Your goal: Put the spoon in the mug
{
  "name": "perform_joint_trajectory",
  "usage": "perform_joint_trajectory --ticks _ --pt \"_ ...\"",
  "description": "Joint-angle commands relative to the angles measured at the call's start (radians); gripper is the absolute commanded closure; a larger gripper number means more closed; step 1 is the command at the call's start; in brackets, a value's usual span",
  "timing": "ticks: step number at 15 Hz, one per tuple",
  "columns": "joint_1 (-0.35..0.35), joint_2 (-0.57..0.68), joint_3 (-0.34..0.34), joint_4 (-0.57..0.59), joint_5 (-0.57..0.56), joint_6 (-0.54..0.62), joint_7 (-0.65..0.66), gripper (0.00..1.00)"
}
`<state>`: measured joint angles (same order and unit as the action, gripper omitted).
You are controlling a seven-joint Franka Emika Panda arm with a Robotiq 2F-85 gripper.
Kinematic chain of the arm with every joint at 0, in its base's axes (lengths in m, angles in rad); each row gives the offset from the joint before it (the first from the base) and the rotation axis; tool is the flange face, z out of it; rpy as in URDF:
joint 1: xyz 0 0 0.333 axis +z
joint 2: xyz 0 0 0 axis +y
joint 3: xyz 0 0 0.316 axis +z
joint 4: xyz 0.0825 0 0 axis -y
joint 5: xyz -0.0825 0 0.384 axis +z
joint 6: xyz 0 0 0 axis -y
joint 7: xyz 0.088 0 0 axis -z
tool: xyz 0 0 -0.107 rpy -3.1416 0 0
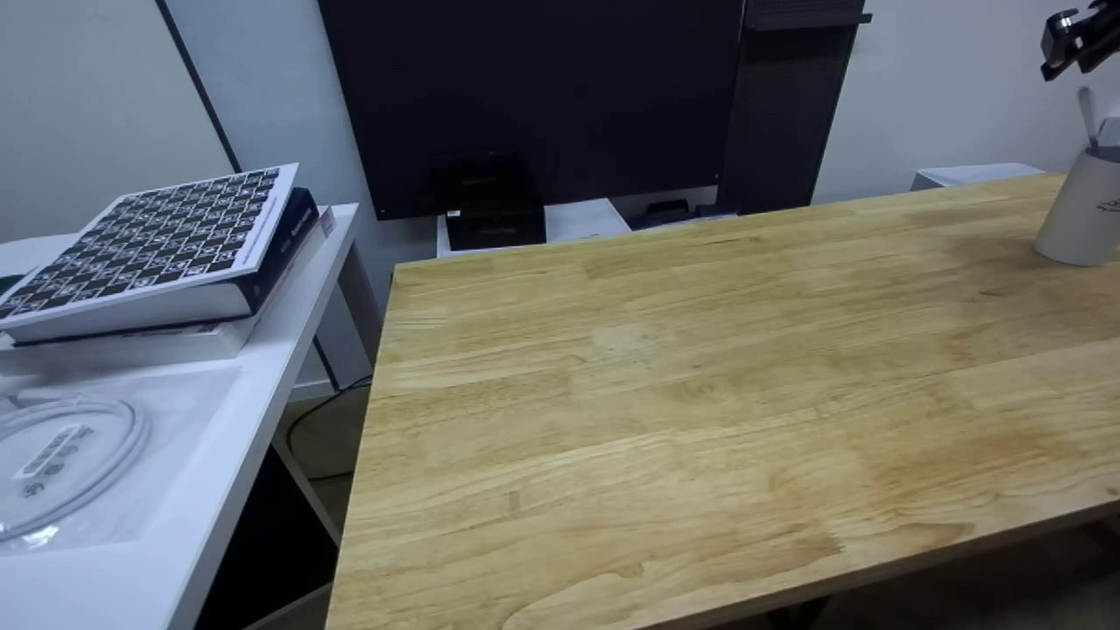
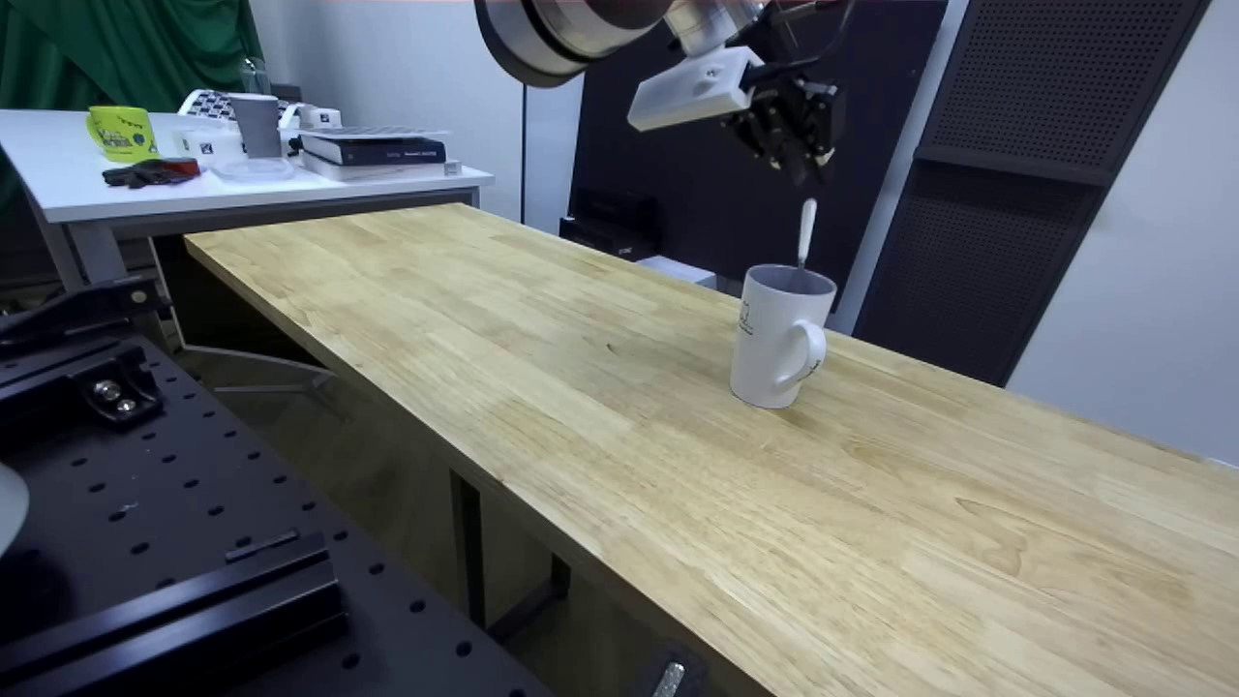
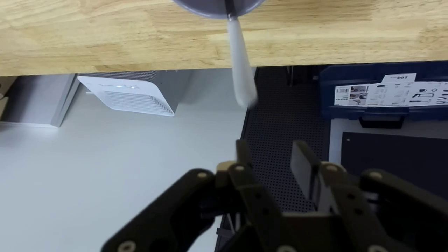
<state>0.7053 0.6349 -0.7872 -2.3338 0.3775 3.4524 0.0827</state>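
Over there the gripper point(image 2: 805, 169) hangs, jaws apart, at twelve o'clock above the spoon point(image 2: 806, 230), which stands in the mug point(image 2: 765, 353), whose dark lettering point(image 2: 744, 318) looks, from here, probably too small to read.

We're looking across a wooden table point(image 2: 542, 358), pale yellow-brown, its grain running in long joined strips, and there stands the mug point(image 2: 767, 339), upright, base flat on the wood, near the far long edge in both exterior views! Its handle point(image 2: 819, 348) points out to one side, and we catch dark lettering on the mug, too small for us to read. A soft shadow point(image 1: 989, 249) spreads over the boards just beside it. We spot a small dark mark point(image 2: 610, 346) in the wood, too. In the wrist view, we see the straight table edge close by the mug's rim.
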Motion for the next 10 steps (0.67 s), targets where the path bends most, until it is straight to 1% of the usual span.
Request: perform_joint_trajectory --ticks 1,3,4,5,6,8,10 --pt "-0.014 -0.016 0.020 -0.005 0.018 0.002 -0.021 0.32" --pt "-0.028 -0.021 0.035 -0.010 0.012 0.002 -0.023 0.19" --pt "-0.048 -0.032 0.054 -0.018 -0.001 0.002 -0.027 0.12" --pt "-0.052 -0.043 0.055 -0.022 -0.034 -0.020 -0.011 0.06" --pt "-0.072 -0.062 0.072 -0.018 -0.055 -0.050 -0.019 0.01" --pt "-0.101 -0.090 0.098 -0.011 -0.087 -0.109 -0.028 0.00" --pt "-0.143 -0.136 0.136 -0.004 -0.132 -0.197 -0.044 0.00"
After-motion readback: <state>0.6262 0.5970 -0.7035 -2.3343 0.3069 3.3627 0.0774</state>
